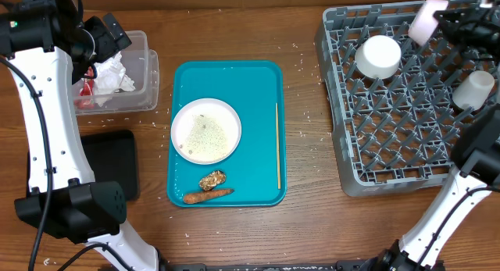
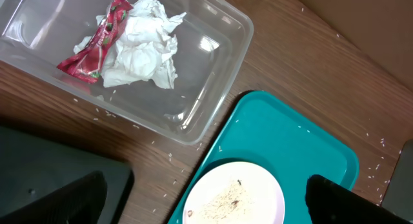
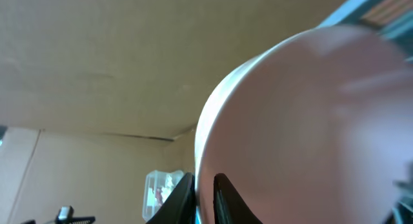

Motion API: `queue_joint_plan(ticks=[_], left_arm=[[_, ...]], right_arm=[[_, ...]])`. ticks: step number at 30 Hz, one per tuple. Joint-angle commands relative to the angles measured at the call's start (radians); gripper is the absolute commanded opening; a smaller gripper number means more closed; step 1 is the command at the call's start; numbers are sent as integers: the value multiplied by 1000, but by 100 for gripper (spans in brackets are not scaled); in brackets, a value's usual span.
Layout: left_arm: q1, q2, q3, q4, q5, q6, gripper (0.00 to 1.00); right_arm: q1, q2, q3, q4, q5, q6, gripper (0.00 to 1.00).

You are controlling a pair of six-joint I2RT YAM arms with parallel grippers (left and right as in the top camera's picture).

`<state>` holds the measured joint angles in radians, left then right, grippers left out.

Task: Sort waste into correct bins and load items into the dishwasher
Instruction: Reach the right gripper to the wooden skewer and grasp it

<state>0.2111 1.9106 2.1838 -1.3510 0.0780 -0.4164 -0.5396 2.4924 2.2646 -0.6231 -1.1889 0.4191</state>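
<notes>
pinkish bowl point(image 3: 310, 121), rim tight between right fingers point(image 3: 184, 199), above grey rack point(image 1: 336, 123); left fingers point(image 2: 352, 201) wide apart

**White tubes, black joints**

Both arms share one build. The left arm point(image 1: 43, 115) has long white tube sections joined by bulky black motor housings. The largest is a rounded black block point(image 1: 74, 212) at its near end. Thin black cables point(image 1: 16, 80) loop alongside the white sections. The right arm point(image 1: 447, 212) repeats the white tube and black housings. The left tool point(image 1: 117, 35) is black and angular; seen from its wrist, its fingers point(image 2: 77, 198) are matte black blocks. The right tool point(image 1: 445, 19) is black too, its fingers point(image 3: 182, 197) dark and slim.
</notes>
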Motion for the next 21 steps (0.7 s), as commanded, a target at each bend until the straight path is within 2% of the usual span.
queue_joint_plan(ticks=[1, 7, 11, 12, 16, 21], left_arm=[[-2, -1, -3, 1, -3, -10, 100], [-2, -2, -3, 1, -3, -10, 100], [-2, -2, -3, 1, -3, -10, 100], [-2, -2, -3, 1, -3, -10, 100], [-2, -1, -3, 1, -3, -10, 100], [-2, -2, -3, 1, -3, -10, 100]], right_arm=[[-36, -26, 22, -35, 72, 12, 15], [-78, -141, 22, -153, 291, 4, 20], [-104, -225, 22, -262, 510, -5, 27], [-109, -246, 22, -289, 563, -11, 32], [-113, -325, 22, -361, 725, -27, 32], [-85, -399, 22, -375, 813, -56, 32]])
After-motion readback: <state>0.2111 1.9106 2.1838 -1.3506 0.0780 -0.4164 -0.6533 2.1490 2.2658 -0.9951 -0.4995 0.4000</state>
